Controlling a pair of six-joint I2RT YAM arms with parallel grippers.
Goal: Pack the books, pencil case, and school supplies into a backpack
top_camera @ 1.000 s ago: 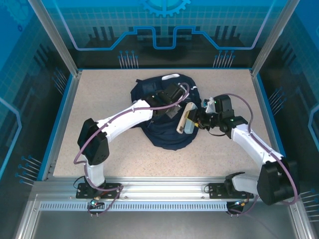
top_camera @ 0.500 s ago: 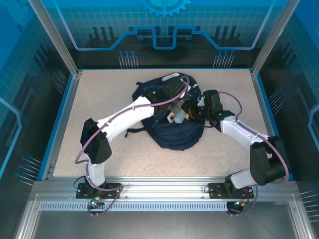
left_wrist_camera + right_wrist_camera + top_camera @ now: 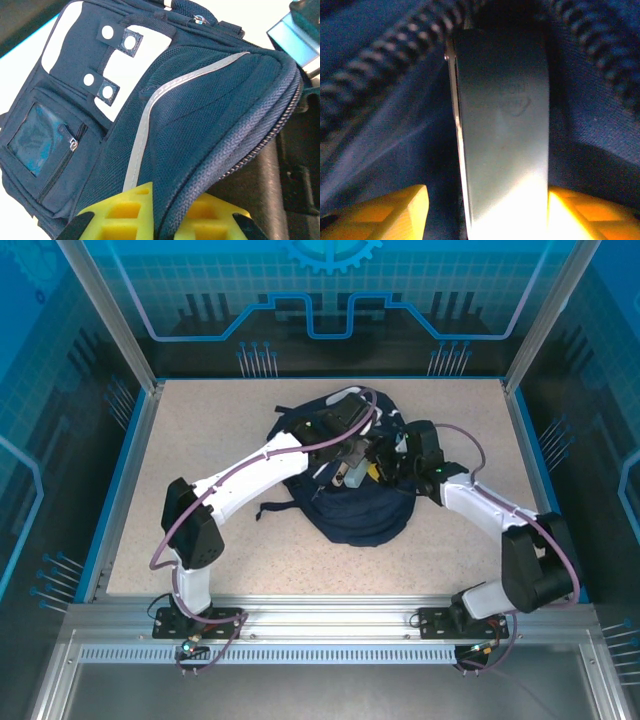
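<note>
The backpack [image 3: 355, 515] is laid at the middle of the surface [image 3: 200, 430]. Its zipper edge is pinched by the left tool [image 3: 159, 220], closed narrow on the fabric. A flat pencil case is stood in the zipper opening between the parted fingers of the right tool [image 3: 487, 212], with a gap left at one side.

Robot lab cell: aluminium frame [image 3: 108, 315], blue printed panels [image 3: 330, 290], speckled table [image 3: 200, 430].
</note>
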